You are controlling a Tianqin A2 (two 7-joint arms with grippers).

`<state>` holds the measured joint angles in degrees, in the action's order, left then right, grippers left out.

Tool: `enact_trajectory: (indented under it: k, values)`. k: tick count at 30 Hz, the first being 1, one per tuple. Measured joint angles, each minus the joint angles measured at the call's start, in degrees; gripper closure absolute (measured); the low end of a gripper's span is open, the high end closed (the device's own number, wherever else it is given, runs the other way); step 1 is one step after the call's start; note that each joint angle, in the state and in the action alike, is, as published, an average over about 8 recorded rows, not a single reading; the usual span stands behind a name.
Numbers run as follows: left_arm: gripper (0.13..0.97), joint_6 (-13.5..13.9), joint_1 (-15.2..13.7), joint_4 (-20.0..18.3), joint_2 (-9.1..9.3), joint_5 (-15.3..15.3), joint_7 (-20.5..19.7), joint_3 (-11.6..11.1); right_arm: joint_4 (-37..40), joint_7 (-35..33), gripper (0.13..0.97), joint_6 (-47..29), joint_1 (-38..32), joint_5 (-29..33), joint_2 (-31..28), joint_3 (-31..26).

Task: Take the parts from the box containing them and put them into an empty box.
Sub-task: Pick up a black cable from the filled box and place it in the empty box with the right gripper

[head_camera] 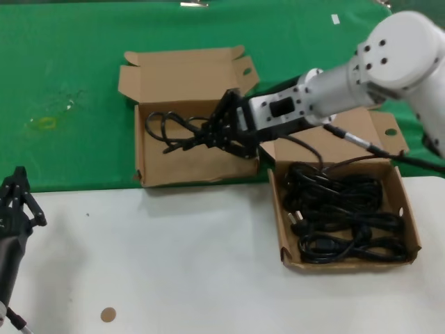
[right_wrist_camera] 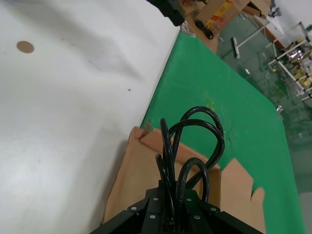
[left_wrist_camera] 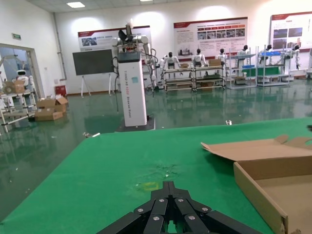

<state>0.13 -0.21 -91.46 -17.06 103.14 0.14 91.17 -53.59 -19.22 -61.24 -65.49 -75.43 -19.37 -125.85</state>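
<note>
Green cloth [head_camera: 69, 83] covers table from 9 to 3 o'clock, with pale yellowish stain [head_camera: 43, 123] at 10 o'clock. White tabletop [head_camera: 174, 264] fills 4 to 8 o'clock. Small brown round disc [head_camera: 108, 314] lies on white tabletop at 7 o'clock.

- right arm: white, reaches in from the upper right of the head view, stretched across toward the middle, forearm roughly level, wrist pointing to robot's left
- right gripper [head_camera: 221, 132]: black, fingers closed tight on a looped black power cord [head_camera: 174, 129]; in the right wrist view the fingers [right_wrist_camera: 168, 209] pinch together with the cord loops sticking out past the tips
- left arm: parked low at the near left edge of the head view, idle
- left gripper [head_camera: 17, 191]: black, held nearly level, fingers [left_wrist_camera: 168, 195] drawn together at the tips, nothing between them
</note>
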Motion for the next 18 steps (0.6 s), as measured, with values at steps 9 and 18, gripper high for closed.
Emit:
enact_trajectory:
  k: [9, 18]
  values:
    - [0.953, 0.0, 0.0, 0.0, 0.00, 0.0, 0.0, 0.0, 7.2, -7.4, 0.915, 4.9, -0.1, -0.8, 4.4, 0.1]
    - [0.953, 0.0, 0.0, 0.0, 0.00, 0.0, 0.0, 0.0, 14.4, -12.2, 0.916, 7.6, -2.2, -0.9, 7.2, 0.2]
